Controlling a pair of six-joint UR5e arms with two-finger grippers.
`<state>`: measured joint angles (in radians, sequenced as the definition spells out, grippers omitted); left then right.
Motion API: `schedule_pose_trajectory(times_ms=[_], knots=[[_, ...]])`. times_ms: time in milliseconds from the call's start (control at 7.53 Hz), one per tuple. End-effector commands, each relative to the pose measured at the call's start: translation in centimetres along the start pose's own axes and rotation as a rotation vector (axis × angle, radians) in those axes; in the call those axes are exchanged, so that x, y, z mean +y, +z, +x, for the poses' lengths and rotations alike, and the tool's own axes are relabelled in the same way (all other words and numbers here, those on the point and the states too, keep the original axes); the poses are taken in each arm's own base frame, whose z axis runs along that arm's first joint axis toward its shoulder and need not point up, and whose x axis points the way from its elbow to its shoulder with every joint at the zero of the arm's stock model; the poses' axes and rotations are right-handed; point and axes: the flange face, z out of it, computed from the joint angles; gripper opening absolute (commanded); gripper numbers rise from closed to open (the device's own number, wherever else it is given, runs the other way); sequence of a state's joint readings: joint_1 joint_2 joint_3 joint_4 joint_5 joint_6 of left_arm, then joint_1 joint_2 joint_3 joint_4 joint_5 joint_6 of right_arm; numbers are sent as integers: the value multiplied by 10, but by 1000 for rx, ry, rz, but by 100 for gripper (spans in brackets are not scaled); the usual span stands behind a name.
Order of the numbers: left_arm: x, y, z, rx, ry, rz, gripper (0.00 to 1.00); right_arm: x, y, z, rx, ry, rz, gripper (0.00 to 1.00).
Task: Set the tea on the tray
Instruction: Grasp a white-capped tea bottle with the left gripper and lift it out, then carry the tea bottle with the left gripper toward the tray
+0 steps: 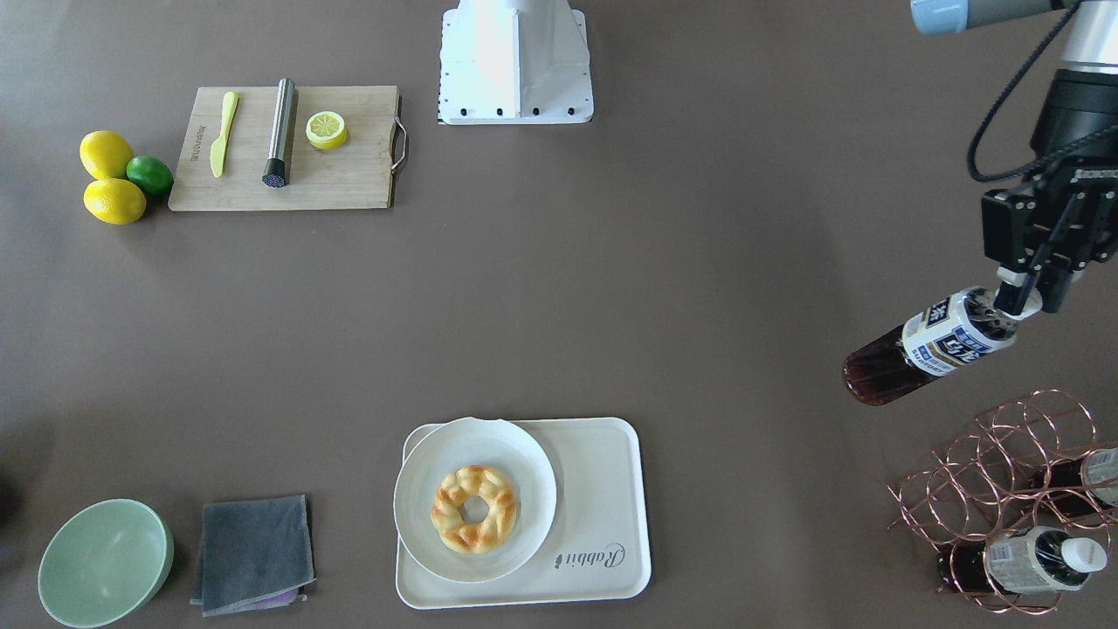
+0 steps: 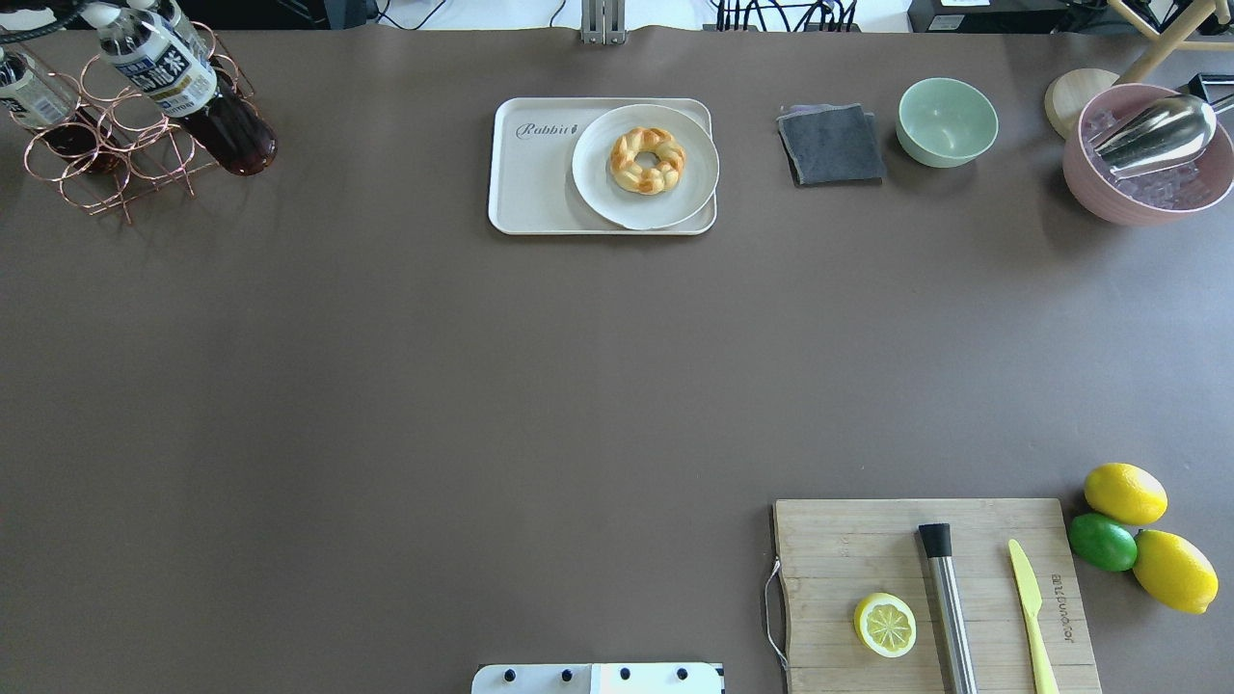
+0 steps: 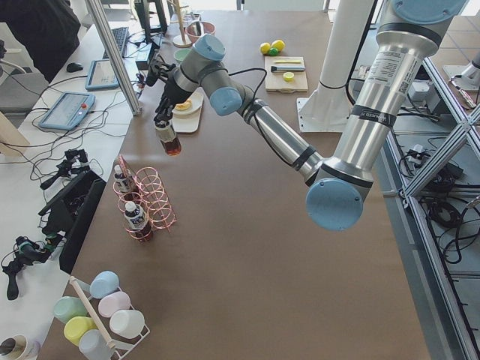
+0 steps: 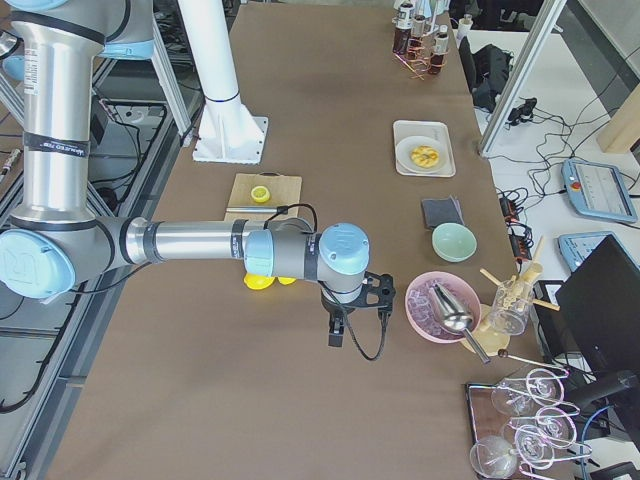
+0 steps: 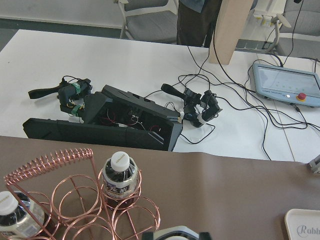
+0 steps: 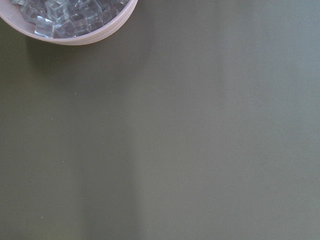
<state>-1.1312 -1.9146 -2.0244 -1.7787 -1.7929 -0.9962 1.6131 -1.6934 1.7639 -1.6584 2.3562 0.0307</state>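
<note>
My left gripper is shut on the neck of the tea, a clear bottle of dark liquid with a white label. It hangs tilted in the air beside the copper rack, also in the overhead view and the exterior left view. The cream tray lies well to the side of it, its bare part next to the plate; it also shows in the overhead view. My right gripper hovers low by the pink bowl; I cannot tell whether it is open or shut.
A copper wire rack under the held bottle holds two more bottles. A white plate with a ring pastry fills half the tray. Grey cloth, green bowl, cutting board, lemons and a pink ice bowl stand around.
</note>
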Motion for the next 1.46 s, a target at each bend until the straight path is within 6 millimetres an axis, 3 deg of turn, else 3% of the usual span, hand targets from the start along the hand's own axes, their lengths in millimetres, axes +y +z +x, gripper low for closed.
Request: schedule_pose_trajectory(times_ms=[0, 399, 531, 664, 1063, 1196, 1328], knots=[[56, -24, 105, -20, -65, -4, 0, -3, -2, -3, 0, -6, 5, 100], [95, -35, 198, -45, -123, -7, 0, -5, -5, -5, 0, -12, 10, 100], [120, -36, 223, -44, -126, 16, 0, -5, -5, -6, 0, -14, 11, 100], [147, -39, 247, -46, -100, 34, 0, -4, -5, -5, 0, -13, 10, 100], [178, -46, 313, -117, -79, 42, 0, 0, -2, -1, 1, -12, 5, 100], [192, -41, 338, -126, -52, 57, 0, 0, -1, 0, 0, -11, 3, 100], [210, -42, 349, -120, -25, 72, 0, 0, 0, 0, 1, -10, 2, 100]])
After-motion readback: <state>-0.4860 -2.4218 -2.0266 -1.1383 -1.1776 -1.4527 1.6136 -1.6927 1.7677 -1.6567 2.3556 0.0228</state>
